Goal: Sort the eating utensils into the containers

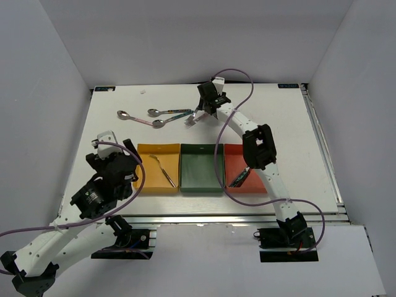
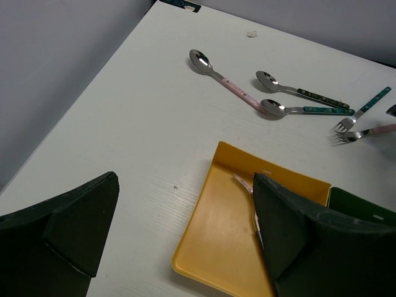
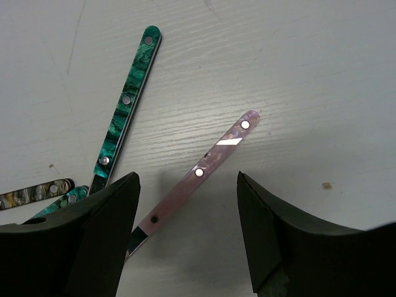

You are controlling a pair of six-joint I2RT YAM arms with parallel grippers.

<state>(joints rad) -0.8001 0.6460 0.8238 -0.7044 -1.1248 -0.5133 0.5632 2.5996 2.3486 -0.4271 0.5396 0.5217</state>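
**Ana:** Right claw [image 3: 185,185] first: is it holding anything?

**Ben:** No. Its fingers [image 3: 80,235] are spread wide over the pink-handled fork [image 3: 204,164], and the handle lies on the table between them. I see no contact. The left claw [image 2: 185,179] is also spread and empty, hanging by the 9 o'clock side of the yellow tray [image 2: 204,210].

**Ana:** Now the layout, biggest things first.

**Ben:** The white table [image 1: 291,136] carries everything. Three trays sit in a row near the arms. The green tray [image 1: 201,167] is in the middle, the yellow tray is at its 9 o'clock and the red tray [image 1: 235,154] at its 3 o'clock, and they touch or nearly touch.

**Ana:** What's in them?

**Ben:** Yellow holds one slim utensil [image 1: 164,171]. Red holds a teal-handled piece [image 1: 239,178] that the right arm partly hides, so I can't name its kind or rule out a second one. Green looks bare.

**Ana:** And what's loose?

**Ben:** Five pieces lie at 12 o'clock from the trays. There's a pink-handled spoon [image 1: 131,117], a dark-handled spoon [image 1: 162,112] and a teal-handled spoon [image 1: 168,122]. At their 3 o'clock are the pink-handled fork and a teal-handled fork [image 3: 127,105], lying just beside each other.

**Ana:** How far along, then?

**Ben:** Early, I'd say. At least two pieces are sorted and five are left. The pink-handled fork looks like the next pick.
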